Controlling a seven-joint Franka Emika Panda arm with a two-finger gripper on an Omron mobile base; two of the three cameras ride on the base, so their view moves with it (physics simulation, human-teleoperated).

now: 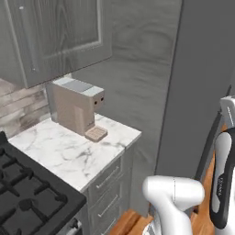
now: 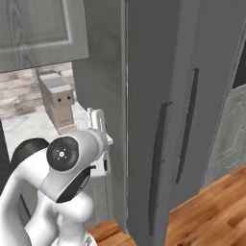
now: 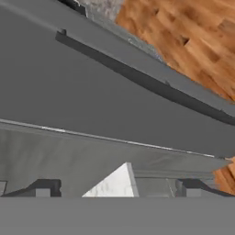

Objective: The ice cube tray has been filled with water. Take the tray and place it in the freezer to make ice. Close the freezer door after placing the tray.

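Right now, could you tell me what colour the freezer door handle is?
Black handle; right base view.

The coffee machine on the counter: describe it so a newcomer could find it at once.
Start at the marble counter between the black stove and the tall dark grey freezer. At its back, under the wood-grain cabinet, stands the coffee machine: a beige box with a grey top and a small drip tray.
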